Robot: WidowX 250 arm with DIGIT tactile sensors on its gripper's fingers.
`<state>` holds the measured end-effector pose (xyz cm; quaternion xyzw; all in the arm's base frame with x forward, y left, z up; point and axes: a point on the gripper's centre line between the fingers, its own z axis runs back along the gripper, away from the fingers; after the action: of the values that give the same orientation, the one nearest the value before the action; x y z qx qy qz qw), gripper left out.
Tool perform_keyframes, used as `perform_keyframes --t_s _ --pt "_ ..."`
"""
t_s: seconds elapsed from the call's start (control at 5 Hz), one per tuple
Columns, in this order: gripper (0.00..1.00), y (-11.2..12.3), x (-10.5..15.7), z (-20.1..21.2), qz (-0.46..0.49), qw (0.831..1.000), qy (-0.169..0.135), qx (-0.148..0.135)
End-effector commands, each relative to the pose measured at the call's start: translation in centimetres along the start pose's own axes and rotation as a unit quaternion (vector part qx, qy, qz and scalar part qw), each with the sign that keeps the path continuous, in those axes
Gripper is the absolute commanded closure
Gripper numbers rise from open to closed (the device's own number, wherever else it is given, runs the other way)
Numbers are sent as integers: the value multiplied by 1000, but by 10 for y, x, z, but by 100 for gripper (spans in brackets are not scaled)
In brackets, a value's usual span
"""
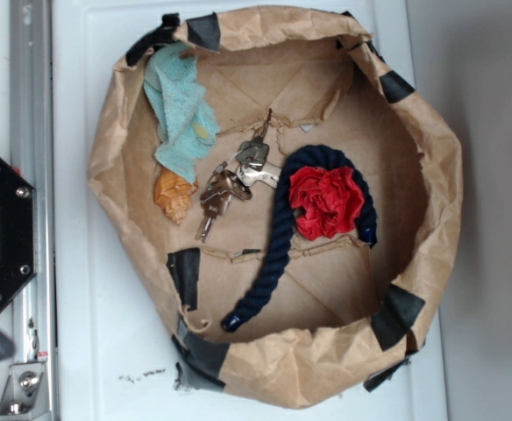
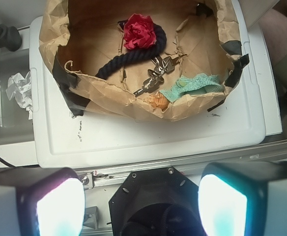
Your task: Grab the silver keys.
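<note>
In the wrist view the gripper (image 2: 141, 206) fills the bottom edge, its 2 pale pads (image 2: 60, 209) set wide apart with nothing between them; both pads are cut off by the frame and glare hides their surface. Beyond it lies the white counter (image 2: 133, 142), and on it a crumpled brown paper bag (image 2: 109, 101) rolled down into a shallow bowl and patched with black tape (image 2: 67, 91); no brand, label or writing can be read on any of it. Left of the counter a crumpled white paper (image 2: 19, 89) lies in a grey tray. Inside the bag, the silver keys (image 1: 230, 189) lie near the middle of the floor, clear of the gripper; the single keys blur together, so their count cannot be told. Just beside them sits an orange-brown shell figurine (image 1: 175, 195), partly hidden by the bag's wall in the wrist view; a teal cloth (image 1: 181, 114) lies inside against the wall next to it. A dark blue rope (image 1: 278, 254) curves past the keys, a red fabric flower (image 1: 326, 202) in its bend. In the exterior view a black robot base (image 1: 0, 232) is cut off at the left edge.
</note>
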<state>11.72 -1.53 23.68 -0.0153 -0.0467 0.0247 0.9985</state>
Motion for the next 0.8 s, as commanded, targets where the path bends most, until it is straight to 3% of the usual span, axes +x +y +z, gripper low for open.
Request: perform_keyframes --t_s 0.0,0.2,0.4,0.6 --pt "0 0 0 0 0 1000 0 0" --pt "0 5 47 -32 37 999 -31 -6" --pt "0 16 95 -49 70 997 -34 -4" --pt "0 32 118 -60 97 994 -49 -24"
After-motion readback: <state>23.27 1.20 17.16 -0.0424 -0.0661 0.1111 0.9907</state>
